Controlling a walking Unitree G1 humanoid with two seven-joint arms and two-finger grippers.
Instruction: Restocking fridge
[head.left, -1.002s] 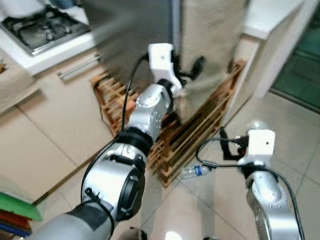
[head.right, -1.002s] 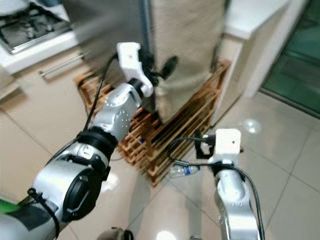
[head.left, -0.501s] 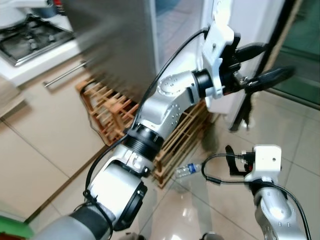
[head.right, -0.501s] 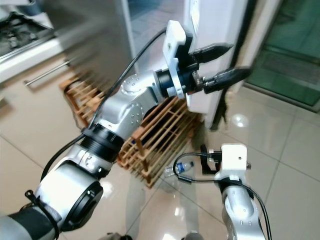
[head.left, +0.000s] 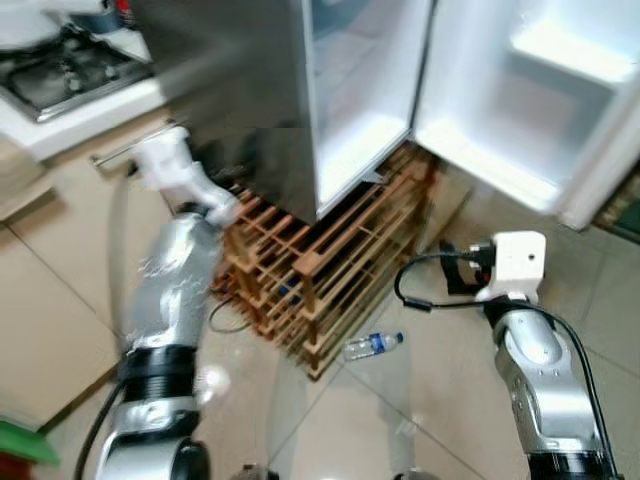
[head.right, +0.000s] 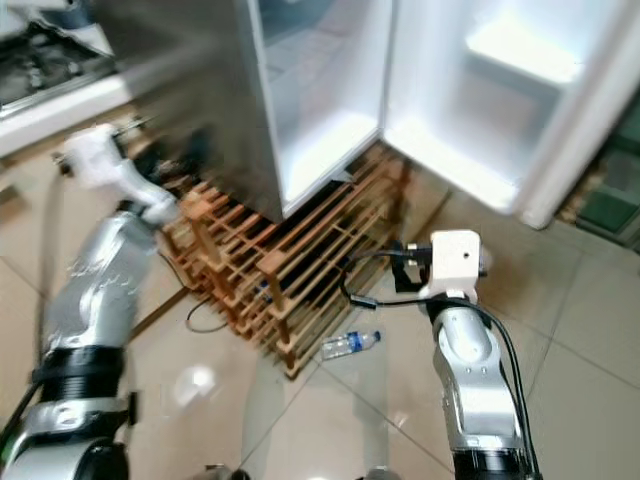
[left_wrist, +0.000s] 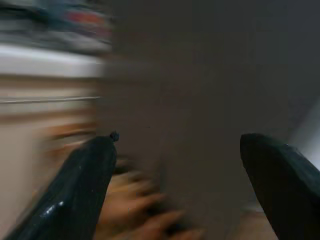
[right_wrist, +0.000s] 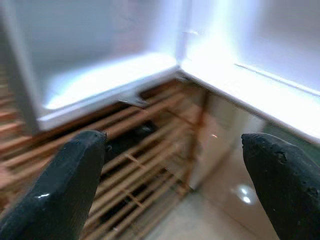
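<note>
Fingers (right_wrist: 75, 190) on both arms spread wide, empty, w/ fridge (head.left: 400, 110) open.

fridge (head.left: 250, 90): grey outside, white inside | rack (head.left: 330, 270): orange-brown wood | floor (head.left: 440, 400): glossy beige tiles

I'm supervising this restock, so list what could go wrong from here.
The water bottle lies on the floor beside the wooden rack, so a step could kick or crush it. The open fridge door stands above the right gripper, which could knock it when raised.
</note>
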